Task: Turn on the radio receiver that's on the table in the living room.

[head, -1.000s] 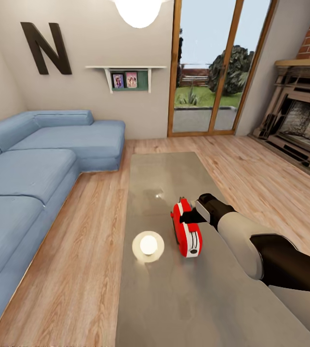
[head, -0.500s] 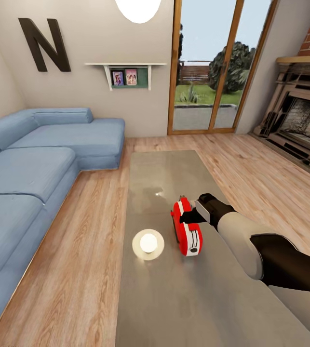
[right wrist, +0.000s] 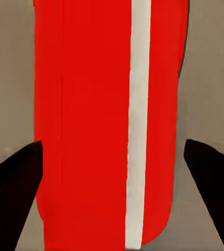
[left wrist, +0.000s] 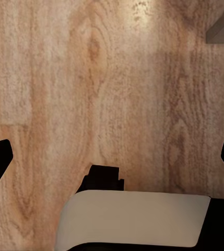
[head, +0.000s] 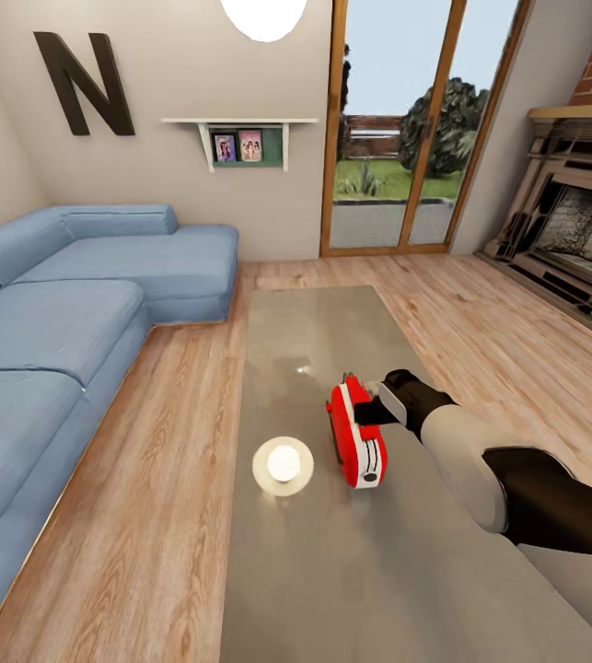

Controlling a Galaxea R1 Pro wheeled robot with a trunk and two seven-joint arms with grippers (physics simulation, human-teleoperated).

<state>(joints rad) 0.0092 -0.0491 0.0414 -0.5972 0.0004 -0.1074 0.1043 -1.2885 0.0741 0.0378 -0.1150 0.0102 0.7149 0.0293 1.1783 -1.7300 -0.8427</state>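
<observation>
The red radio receiver (head: pixel 355 444) with white trim stands edge-on near the middle of the long glossy table (head: pixel 332 580). My right gripper (head: pixel 367 412) reaches over the radio's far end from the right. In the right wrist view the radio (right wrist: pixel 91 120) lies between the two dark fingertips (right wrist: pixel 15 191), which stand wide apart on either side of it, so the right gripper (right wrist: pixel 113 144) is open. My left gripper (left wrist: pixel 112 154) hangs open over the wooden floor (left wrist: pixel 91 78), holding nothing.
A blue sectional sofa (head: pixel 56 313) runs along the left, with a strip of floor between it and the table. The fireplace (head: pixel 581 239) is at the right and glass doors (head: pixel 397 129) at the back. The ceiling lamp's reflection (head: pixel 284 465) shines on the tabletop beside the radio.
The head view has tilted slightly. My right gripper has edged a little to the right along the radio's top. The radio has stayed in place.
</observation>
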